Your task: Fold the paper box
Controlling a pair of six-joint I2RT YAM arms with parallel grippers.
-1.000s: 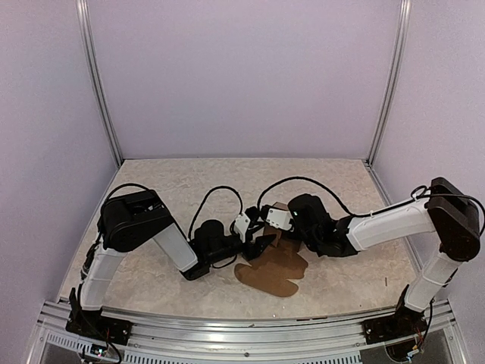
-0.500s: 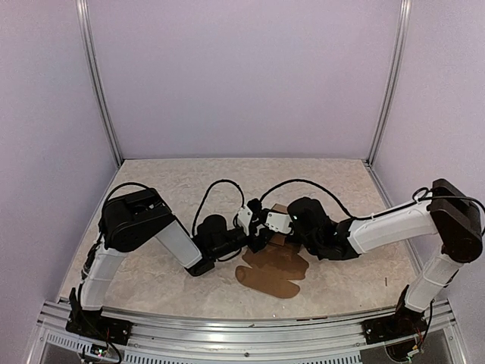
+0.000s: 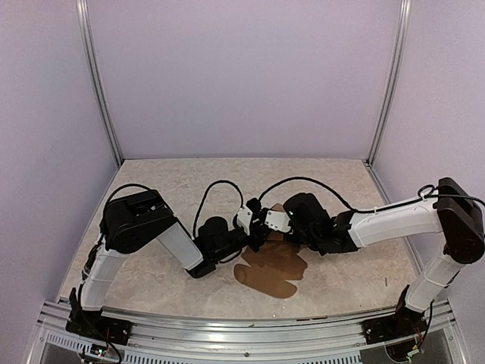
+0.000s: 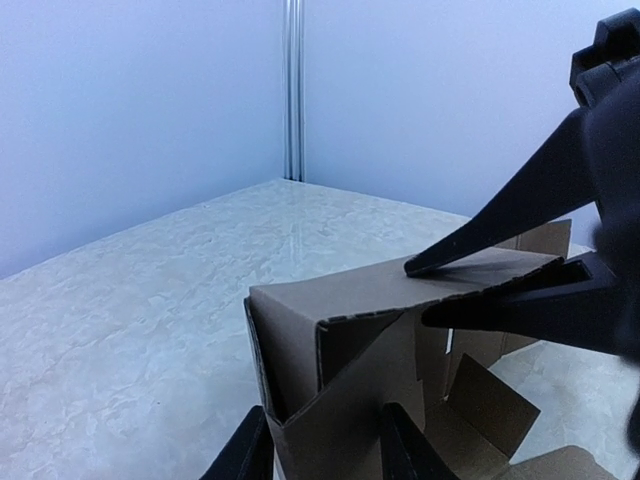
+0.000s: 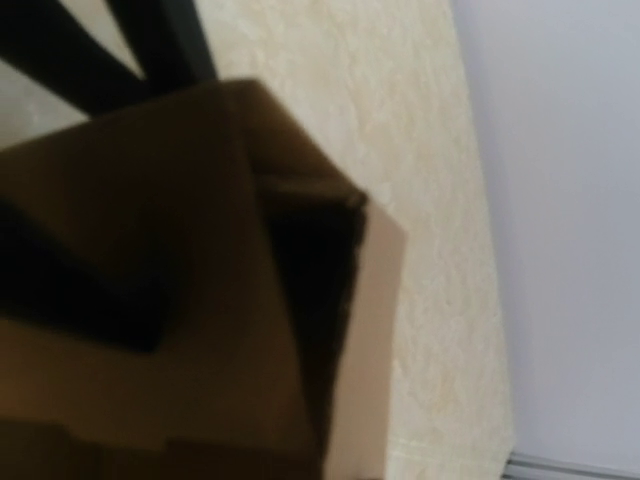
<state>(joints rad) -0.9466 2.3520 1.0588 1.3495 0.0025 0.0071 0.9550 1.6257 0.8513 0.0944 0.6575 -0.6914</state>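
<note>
The paper box [image 3: 276,265] is brown cardboard lying mid-table, its near flaps flat and its far panels raised. In the left wrist view the box [image 4: 340,295] stands as a half-formed cube with a top panel. My left gripper [image 4: 322,455] straddles its lower front corner, jaws parted, one finger [image 4: 245,455] outside the side wall. My right gripper [image 4: 418,293] reaches in from the right, jaws slightly parted astride the top panel's front edge. From above both grippers [image 3: 254,236] [image 3: 264,226] meet at the raised part. The right wrist view shows blurred cardboard [image 5: 150,250].
Beige marbled tabletop [image 3: 174,182] enclosed by pale walls with metal corner posts [image 3: 98,83]. Black cables [image 3: 220,189] loop over the table behind the wrists. An aluminium rail [image 3: 227,326] runs along the near edge.
My left arm has shifted slightly at the box and its jaws have narrowed around the corner. The right jaws have parted a little on the top panel.
</note>
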